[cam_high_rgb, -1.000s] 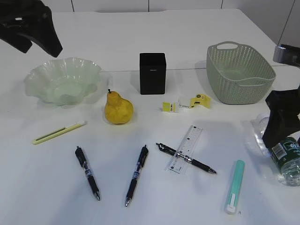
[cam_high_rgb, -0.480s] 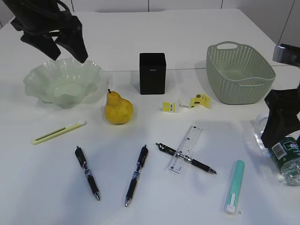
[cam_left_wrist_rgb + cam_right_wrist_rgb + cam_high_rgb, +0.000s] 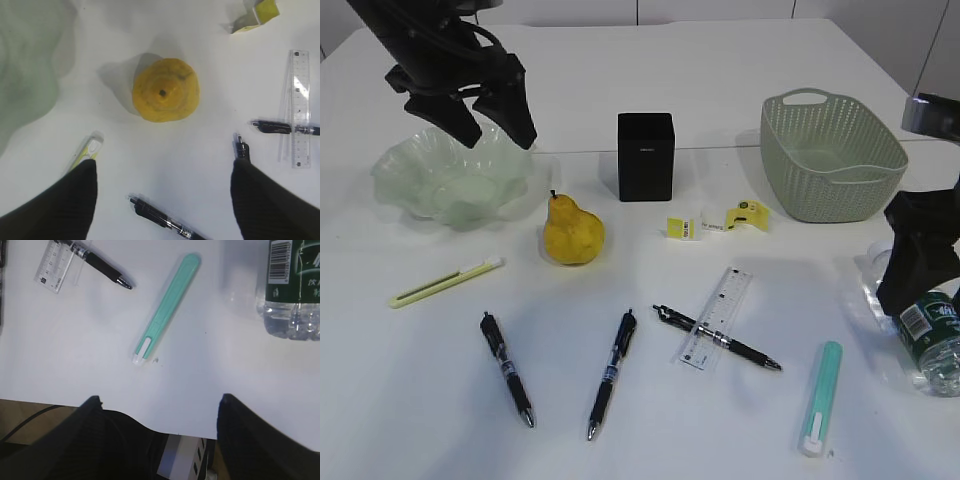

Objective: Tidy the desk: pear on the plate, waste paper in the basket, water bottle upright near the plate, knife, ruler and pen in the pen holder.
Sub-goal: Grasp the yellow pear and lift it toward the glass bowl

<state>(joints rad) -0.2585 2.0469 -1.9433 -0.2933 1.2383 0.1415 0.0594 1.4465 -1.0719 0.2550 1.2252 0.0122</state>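
Observation:
The yellow pear [image 3: 573, 232] [image 3: 166, 90] stands on the desk [image 3: 620, 440] to the right of the green glass plate [image 3: 405, 175]. My left gripper [image 3: 498, 132] [image 3: 164, 167] hangs open above the plate's right rim, up and left of the pear. The waste paper [image 3: 718, 221] lies between the black pen holder [image 3: 645, 157] and the basket [image 3: 832, 155]. A pen [image 3: 717, 338] lies across the clear ruler [image 3: 717, 318]. My right gripper [image 3: 917, 275] [image 3: 160, 400] is open and empty beside the water bottle [image 3: 932, 340] [image 3: 292, 285], which lies on its side.
Two more pens [image 3: 507, 368] [image 3: 611, 373] lie at the front. A yellow-green knife [image 3: 445, 283] sits front left, a teal knife [image 3: 819, 397] [image 3: 167, 307] front right. The desk's front edge [image 3: 150, 420] runs just under my right gripper.
My left arm has swung from the far left corner rightward and down, and now hangs over the plate's right rim near the pear. The right arm has not moved.

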